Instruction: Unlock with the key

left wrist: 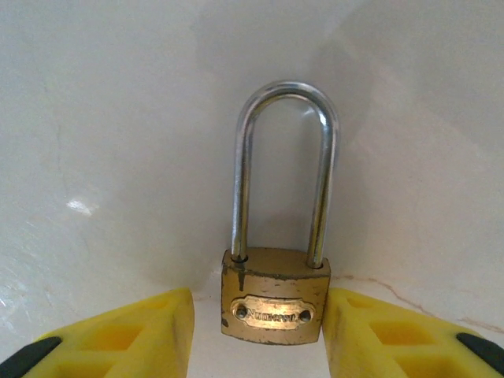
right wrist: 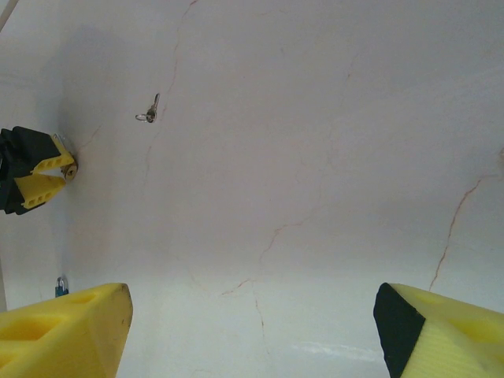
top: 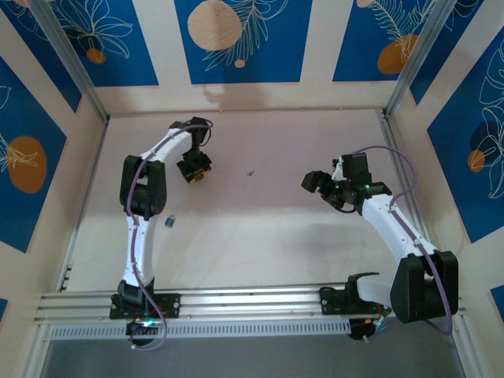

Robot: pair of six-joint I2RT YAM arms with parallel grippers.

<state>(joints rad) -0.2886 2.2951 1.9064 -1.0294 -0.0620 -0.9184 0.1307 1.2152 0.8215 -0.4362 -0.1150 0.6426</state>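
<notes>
Inside a booth walled with blue leaf-print panels (top: 236,39), on a pale, veined table (top: 260,236), the left gripper (left wrist: 260,327) brackets a small brass padlock (left wrist: 274,303). Its yellow fingers (left wrist: 118,335) sit to either side of the body. The one on the right of the wrist view looks to touch the brass, while the other shows a slit of table between. The jaws are partly open and the grip looks not yet firm. The lock appears to lie flat with its silver shackle (left wrist: 287,94) pointing away from the wrist. Both legs are seated in the body, so it appears locked.

The right gripper (right wrist: 252,315) hangs wide open over bare table, holding nothing. The key (top: 169,222), a small silvery piece, lies on the table between the two arms, well apart from both grippers and from the padlock. A small blue padlock rests just beside the left arm.

By this evidence the task is in its opening stage. Securing the lock is the step in hand; picking up the key, inserting it and turning it are all to come.
</notes>
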